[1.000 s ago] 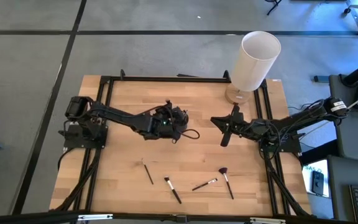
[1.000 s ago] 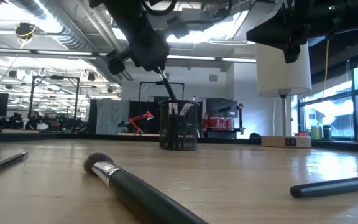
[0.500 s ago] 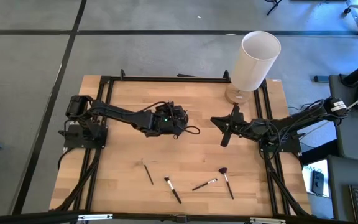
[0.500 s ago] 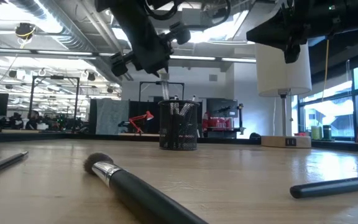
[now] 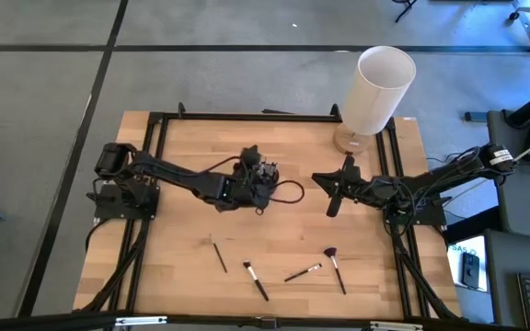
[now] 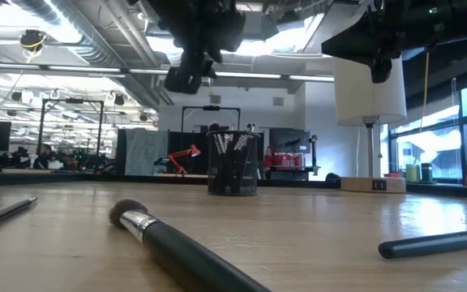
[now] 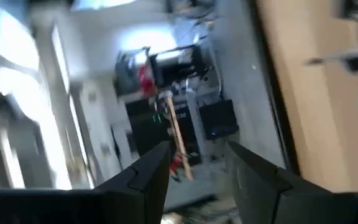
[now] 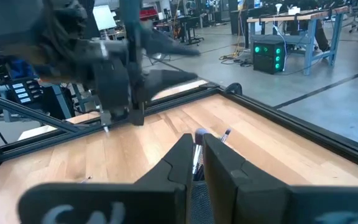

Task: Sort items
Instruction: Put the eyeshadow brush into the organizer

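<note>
A black mesh cup [image 6: 233, 164] stands on the table's middle with several brushes upright in it; it also shows behind the fingers in the right wrist view [image 8: 197, 186]. My left gripper [image 5: 254, 172] hovers above the cup [image 6: 189, 73], open and empty [image 7: 197, 165]. Several brushes lie flat on the near part of the table: a thin one [image 5: 219, 255], a black one [image 5: 256, 280], a pale-ferruled one [image 5: 302, 272] and a fan-headed one [image 5: 336, 269]. My right gripper [image 5: 326, 186] waits, shut and empty [image 8: 196, 155], to the right of the cup.
A tall white cylinder [image 5: 380, 87] on a wooden base stands at the far right corner. A black frame [image 5: 247, 117] runs along the table's edges. In the low view a thick black brush [image 6: 177, 243] lies close by, and others lie at the left [image 6: 2, 215] and right [image 6: 436, 242].
My left gripper held a brush upright over the cup, its lower end in the cup's mouth. The brush now stands in the cup, free of the fingers. The gripper has gone up from the cup and turned about.
</note>
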Tool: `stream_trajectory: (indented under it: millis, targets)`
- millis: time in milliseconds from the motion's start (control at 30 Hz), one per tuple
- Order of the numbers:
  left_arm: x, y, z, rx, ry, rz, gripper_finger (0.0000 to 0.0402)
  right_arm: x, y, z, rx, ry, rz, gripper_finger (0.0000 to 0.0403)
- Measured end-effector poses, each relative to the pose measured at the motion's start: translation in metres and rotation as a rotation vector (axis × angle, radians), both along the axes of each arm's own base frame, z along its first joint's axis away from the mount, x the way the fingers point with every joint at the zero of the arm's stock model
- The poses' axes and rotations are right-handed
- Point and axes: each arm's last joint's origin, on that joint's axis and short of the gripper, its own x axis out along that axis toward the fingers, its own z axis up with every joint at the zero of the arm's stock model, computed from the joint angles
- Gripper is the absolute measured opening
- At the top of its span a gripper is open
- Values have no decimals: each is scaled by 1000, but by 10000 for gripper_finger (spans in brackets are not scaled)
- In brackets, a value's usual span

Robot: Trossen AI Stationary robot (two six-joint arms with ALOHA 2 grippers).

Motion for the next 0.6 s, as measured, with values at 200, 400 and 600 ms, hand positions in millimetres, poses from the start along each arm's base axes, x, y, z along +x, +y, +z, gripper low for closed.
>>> stream_trajectory:
  millis: [200,400,600]
  targets:
    - [-15,-40,17,-225,-400,-84,134,-1,-2,0,97,-44,-68,37]
    - [-26,-54,29,-1046,-774,-91,113,-1,-2,0,110,-50,-70,37]
    - [-40,-79,8,-1470,-822,148,94,-1,-2,0,76,-38,-72,37]
